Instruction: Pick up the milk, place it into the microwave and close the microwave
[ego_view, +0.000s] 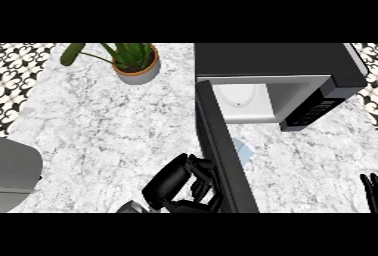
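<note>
A black microwave (280, 60) with a white inner cavity stood at the far right of the speckled white-and-grey stone desk (111, 130). Its long black door (225, 155) hung wide open, swung out towards the near edge so that it ran as a dark band from the oven's left corner down to the bottom of the view. Just right of the door, on the desk below the oven's mouth, a small pale blue-and-white milk carton (245, 151) showed only in part, the door hiding the rest; it lay outside the cavity.

The black left hand (177, 182) was near the bottom of the view, pressed against the left face of the door, its fingers curled towards the door's edge with nothing seen held. Of the right hand (369, 192) only dark fingertips showed at the right edge, pointing up; whether it was wide or narrow could not be told.

At the far left a green leafy plant in a pale grey pot (136, 67) with a tan rim stood well apart from the oven.
</note>
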